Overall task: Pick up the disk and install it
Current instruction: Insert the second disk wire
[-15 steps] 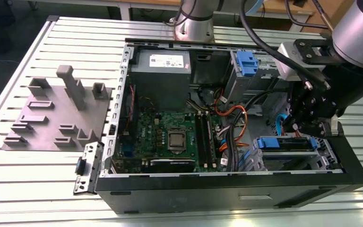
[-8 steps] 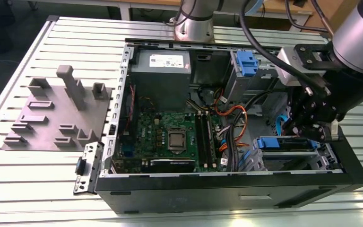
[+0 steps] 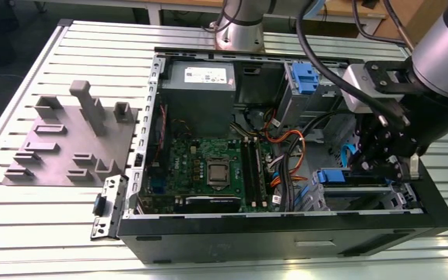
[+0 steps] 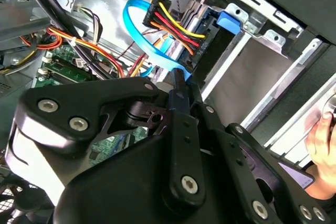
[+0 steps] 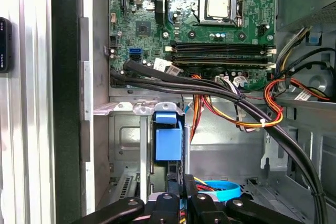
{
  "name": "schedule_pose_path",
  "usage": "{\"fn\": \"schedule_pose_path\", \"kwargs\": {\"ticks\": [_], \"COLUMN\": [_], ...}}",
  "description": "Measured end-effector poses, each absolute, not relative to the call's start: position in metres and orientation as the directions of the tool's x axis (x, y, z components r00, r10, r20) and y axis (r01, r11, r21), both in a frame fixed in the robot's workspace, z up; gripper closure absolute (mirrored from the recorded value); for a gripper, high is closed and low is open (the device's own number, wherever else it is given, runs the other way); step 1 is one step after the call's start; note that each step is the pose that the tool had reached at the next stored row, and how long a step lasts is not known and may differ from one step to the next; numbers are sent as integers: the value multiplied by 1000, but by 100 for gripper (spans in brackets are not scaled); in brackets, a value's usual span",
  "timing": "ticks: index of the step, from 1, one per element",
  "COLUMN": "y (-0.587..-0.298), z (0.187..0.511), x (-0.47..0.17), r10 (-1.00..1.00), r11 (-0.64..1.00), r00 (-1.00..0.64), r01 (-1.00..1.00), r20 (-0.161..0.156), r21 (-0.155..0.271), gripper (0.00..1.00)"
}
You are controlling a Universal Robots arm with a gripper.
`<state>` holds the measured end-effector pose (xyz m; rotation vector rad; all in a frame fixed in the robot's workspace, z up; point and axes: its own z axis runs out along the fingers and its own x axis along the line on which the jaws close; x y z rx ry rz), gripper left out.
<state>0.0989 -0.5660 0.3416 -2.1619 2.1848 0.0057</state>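
In the exterior view, the open computer case [image 3: 286, 146] lies on the slatted table [image 3: 21, 221], and the gripper [image 3: 386, 156] hangs inside the case at its corner toward the exterior view's right, just above the lower drive cage [image 3: 360, 195]. The blue frame of the disk [image 3: 331, 176] shows at the cage mouth, so the disk seems to be seated or almost seated in its bay.

In the second wrist view, the gripper's fingers [image 4: 179, 95] stand close together on the end of the blue data cable, away from the blue carrier piece [image 4: 228, 20], with the bundle of power wires [image 4: 170, 22] right behind. They look pinched on the cable's end, though that is a judgement.

In the first wrist view, the disk's blue frame [image 5: 168, 137] sits upright in the cage, straight ahead of the gripper, below the motherboard [image 5: 210, 19].

The step in hand looks like handling the blue data cable at the seated disk. Any further move calls for a gentle hand on the cable, clear of the power wires.
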Motion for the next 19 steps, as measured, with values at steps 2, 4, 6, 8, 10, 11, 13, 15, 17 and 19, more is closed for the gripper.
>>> {"fn": "schedule_pose_path", "kwargs": {"ticks": [2,4,6,8,10,11,13,15,17,19], "y": [-567,-568,-568,-568,-568,-568,-568,-568,-568,-568], "z": [341,341,340,339,339,338,338,338,337,337], "x": [99,99,99,99,99,99,99,99,99,99], "r10": [-999,-999,-999,-999,-999,-999,-999,-999,-999,-999], "r11": [12,12,12,12,12,12,13,14,14,14], "r00": [-9,-9,-9,-9,-9,-9,-11,-11,-12,-12], "r01": [-999,-999,-999,-999,-999,-999,-999,-999,-999,-999], "r20": [-51,-51,-51,-51,-51,-51,-51,-51,-51,-51], "r21": [-45,-45,-45,-45,-45,-45,-45,-45,-45,-45], "gripper": [84,84,84,84,84,84,84,84,84,84]}}
